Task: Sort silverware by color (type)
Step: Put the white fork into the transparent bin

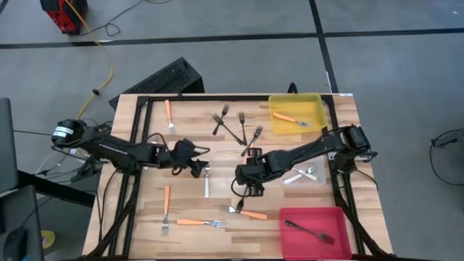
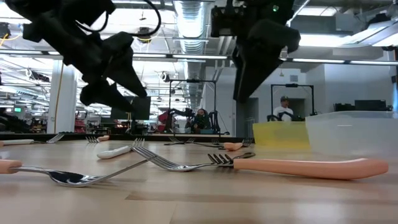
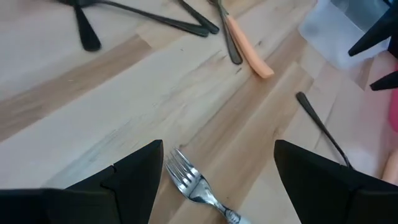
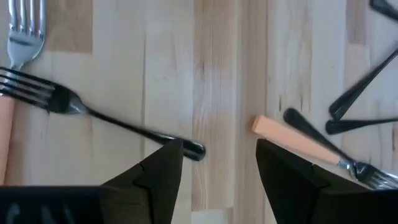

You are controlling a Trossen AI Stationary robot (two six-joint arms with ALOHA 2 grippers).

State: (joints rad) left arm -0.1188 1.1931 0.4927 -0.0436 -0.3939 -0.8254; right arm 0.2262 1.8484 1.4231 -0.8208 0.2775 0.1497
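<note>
The left gripper [image 1: 200,169] hovers over the middle of the wooden counter [image 1: 138,196], fingers apart and empty; the tines of a pale silver-white fork [image 3: 193,185] lie on the counter directly between its fingers.

The right gripper [image 1: 247,182] hangs just beside it toward the bins, fingers also apart and holding nothing. Below it, a dark fork [image 4: 99,117] lies with its handle end near one finger, and an orange-handled fork [image 4: 297,144] lies near the other.

Along the near counter edge lie three more orange-handled forks: one [image 1: 166,209] pointing toward the edge, one [image 1: 201,222] parallel to it, and one [image 1: 246,212] crossed by the dark fork.

On the right side, the red bin [image 1: 313,232] holds one dark fork [image 1: 309,232], the clear bin [image 1: 317,176] holds pale forks, and the yellow bin [image 1: 296,114] holds one orange-handled fork [image 1: 291,119].

At the far side, a cluster of dark forks [image 1: 235,129] lies loose, with another orange-handled fork [image 1: 169,114] well apart from it.
</note>
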